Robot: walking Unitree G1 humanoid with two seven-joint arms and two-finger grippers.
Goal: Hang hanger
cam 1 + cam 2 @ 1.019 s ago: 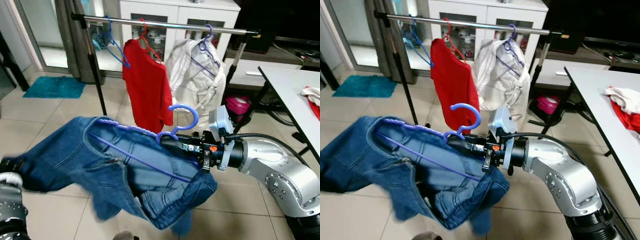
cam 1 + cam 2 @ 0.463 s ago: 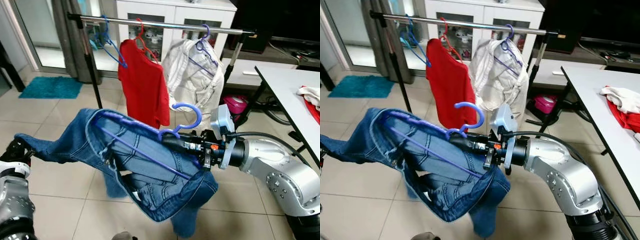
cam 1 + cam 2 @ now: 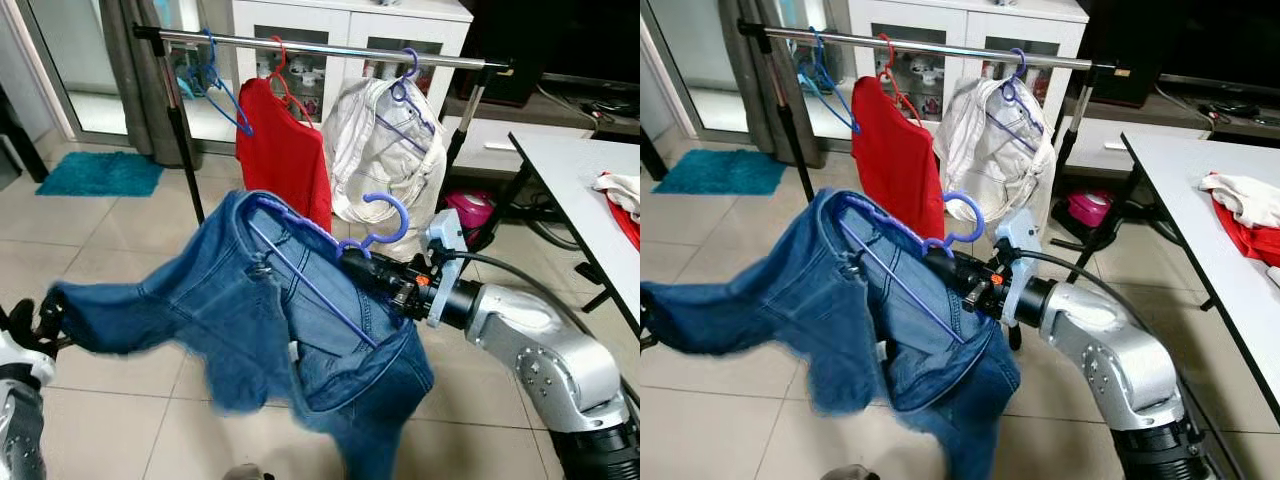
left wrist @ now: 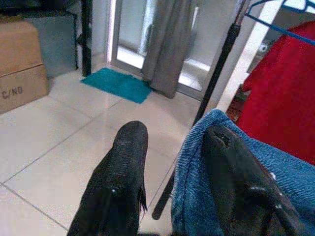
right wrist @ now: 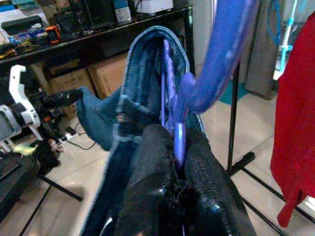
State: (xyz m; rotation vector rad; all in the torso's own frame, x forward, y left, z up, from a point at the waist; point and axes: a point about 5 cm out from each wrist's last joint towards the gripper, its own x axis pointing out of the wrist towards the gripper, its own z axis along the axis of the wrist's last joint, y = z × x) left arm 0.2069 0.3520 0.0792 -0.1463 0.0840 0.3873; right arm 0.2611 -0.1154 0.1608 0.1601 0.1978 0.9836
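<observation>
Right hand (image 3: 352, 262) clamped on blue hanger (image 3: 375, 222) carrying denim jacket; left hand (image 4: 172, 182) open at jacket sleeve, below rail (image 3: 320, 46).

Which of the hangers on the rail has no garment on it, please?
The blue hanger at the rail's left end hangs bare. The red hanger carries a red shirt, the purple hanger a white jacket.

Right claw (image 3: 352, 262) grips a purple hanger (image 3: 345, 243) draped with a denim jacket; clothes rail (image 3: 320, 48) at twelve o'clock, worktop (image 3: 590, 190) at three
</observation>
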